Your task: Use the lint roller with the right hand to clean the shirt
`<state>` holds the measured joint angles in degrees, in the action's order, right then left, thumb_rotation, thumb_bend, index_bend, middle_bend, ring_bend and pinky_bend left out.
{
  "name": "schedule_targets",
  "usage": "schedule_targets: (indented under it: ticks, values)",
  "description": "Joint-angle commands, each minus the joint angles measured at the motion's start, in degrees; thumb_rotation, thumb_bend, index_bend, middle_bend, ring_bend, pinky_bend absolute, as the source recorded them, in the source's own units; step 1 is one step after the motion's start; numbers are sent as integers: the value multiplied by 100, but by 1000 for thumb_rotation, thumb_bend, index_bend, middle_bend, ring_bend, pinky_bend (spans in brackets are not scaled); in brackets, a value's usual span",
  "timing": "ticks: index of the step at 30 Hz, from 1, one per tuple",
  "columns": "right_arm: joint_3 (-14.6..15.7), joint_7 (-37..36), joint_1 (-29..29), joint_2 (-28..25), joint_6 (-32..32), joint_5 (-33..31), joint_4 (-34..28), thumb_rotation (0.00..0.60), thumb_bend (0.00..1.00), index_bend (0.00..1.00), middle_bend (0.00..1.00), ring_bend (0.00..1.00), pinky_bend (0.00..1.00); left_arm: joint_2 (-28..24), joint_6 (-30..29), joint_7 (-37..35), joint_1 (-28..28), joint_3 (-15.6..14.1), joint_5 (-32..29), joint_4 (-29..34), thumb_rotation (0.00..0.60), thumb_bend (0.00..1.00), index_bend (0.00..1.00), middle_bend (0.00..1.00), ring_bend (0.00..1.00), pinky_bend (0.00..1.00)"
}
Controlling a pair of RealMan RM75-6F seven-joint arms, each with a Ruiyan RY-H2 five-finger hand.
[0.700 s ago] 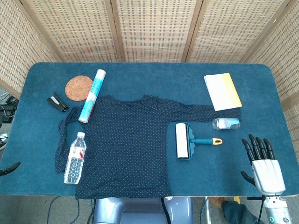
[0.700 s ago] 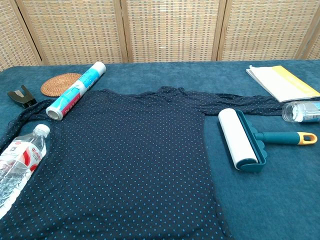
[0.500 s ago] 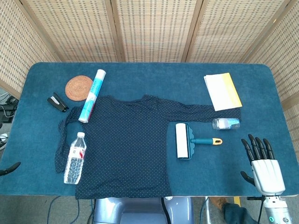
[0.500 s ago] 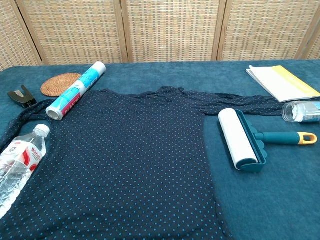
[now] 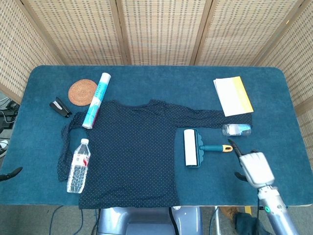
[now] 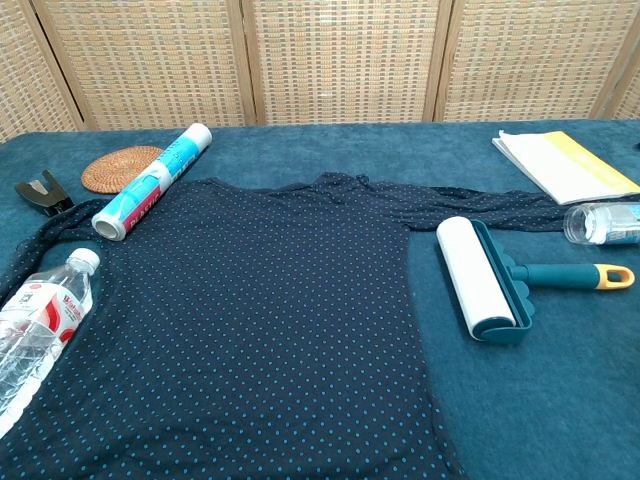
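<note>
The dark polka-dot shirt lies spread flat on the blue table. Just off its right edge lies the lint roller, white roll toward the shirt, teal handle with a yellow tip pointing right. My right hand hovers just right of that tip, seen from the back and tilted forward, a dark finger reaching close to the handle end, with nothing in it. Only a dark tip of my left hand shows at the left edge. Neither hand appears in the chest view.
A water bottle lies on the shirt's left side. A wrap roll, a round coaster and a black clip sit at the far left. A booklet and a small clear bottle lie beyond the roller handle.
My right hand has moved left and forward from the table's near right corner to just beside the roller's handle tip, tilting over. Nothing else has moved.
</note>
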<state>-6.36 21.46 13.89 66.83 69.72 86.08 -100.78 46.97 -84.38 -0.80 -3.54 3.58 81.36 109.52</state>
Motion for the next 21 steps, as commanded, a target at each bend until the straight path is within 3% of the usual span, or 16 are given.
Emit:
schedule_targets:
  ticks: [1,7,12,21]
  values:
    - [-267,82,640,213,-794,-503,259,600,0,65,1000,1000,1000,20,93,73,-59,45,-143,-7,600,0,0,0,0,0]
    - [-391,481,1116,705,-1358,-1156,701,600,24,206,1000,1000,1000,53,172,195,-111,77,-281,7,600,0,0,0,0,0]
    - [-409,755,1421,1353,-1608,-1699,1470,600,77,290,1000,1000,1000,82,224,301,-144,89,-375,19,600,0,0,0,0,0]
    - [-378,662,1612,1781,-1646,-2013,2182,600,281,392,1000,1000,1000,94,220,345,-146,89,-409,26,600,0,0,0,0,0]
